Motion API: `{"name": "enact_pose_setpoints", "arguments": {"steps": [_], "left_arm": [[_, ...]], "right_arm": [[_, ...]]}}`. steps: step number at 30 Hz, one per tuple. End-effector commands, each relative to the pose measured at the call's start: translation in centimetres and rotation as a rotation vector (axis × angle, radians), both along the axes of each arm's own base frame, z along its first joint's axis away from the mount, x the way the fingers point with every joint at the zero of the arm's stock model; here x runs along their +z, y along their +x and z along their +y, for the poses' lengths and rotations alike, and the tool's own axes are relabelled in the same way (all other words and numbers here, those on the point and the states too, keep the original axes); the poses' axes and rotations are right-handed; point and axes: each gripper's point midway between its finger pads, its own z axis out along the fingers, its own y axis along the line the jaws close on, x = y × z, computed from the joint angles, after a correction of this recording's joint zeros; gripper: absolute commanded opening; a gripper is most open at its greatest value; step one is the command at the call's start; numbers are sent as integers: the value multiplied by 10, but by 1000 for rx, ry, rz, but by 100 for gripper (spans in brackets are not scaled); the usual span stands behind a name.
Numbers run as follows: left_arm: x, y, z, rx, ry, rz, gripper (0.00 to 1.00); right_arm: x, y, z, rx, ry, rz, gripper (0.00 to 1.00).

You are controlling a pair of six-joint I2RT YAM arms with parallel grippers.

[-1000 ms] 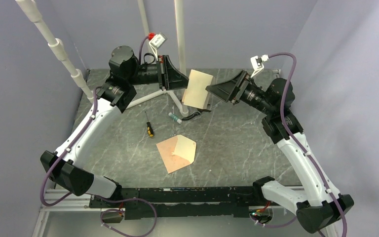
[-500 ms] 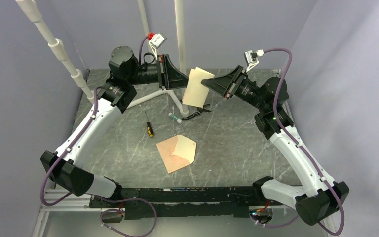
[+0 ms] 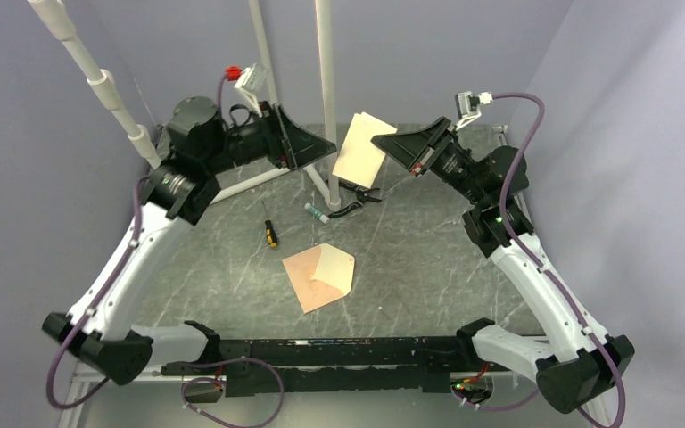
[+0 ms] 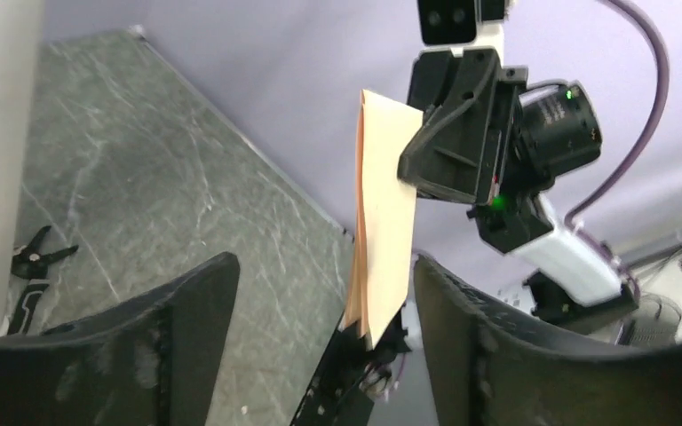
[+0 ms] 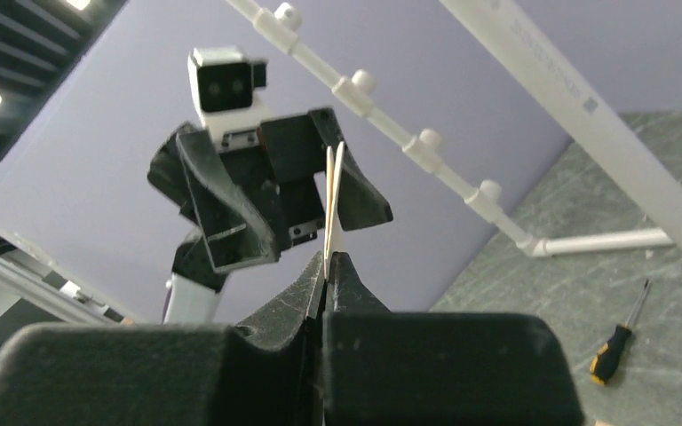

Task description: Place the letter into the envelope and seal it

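Note:
The letter, a folded pale tan sheet, hangs in the air at the back of the table, pinched at its right edge by my right gripper, which is shut on it. In the right wrist view the letter shows edge-on, rising from the closed tips of the right gripper. My left gripper stands open just left of the sheet and apart from it. Seen from the left wrist, the letter hangs beyond the wide-open left gripper. The envelope lies flat mid-table, flap open.
A screwdriver with a yellow-and-black handle, a glue stick and a black tool lie on the table behind the envelope. White pipe poles rise at the back between the two grippers.
My left gripper has opened, let go of the letter and drawn back to the left. My right gripper has shut on the letter's right edge and holds it alone.

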Motion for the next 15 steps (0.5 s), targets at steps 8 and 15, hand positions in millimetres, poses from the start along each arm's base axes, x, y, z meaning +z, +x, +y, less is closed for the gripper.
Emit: {"name": "enact_pose_setpoints", "arguments": {"steps": [8, 15], "left_arm": [[25, -25, 4, -62, -123, -80, 93], [36, -40, -9, -238, -178, -68, 82]], "right_arm": [[53, -13, -4, 9, 161, -171, 0], [56, -21, 7, 54, 162, -183, 0]]}}
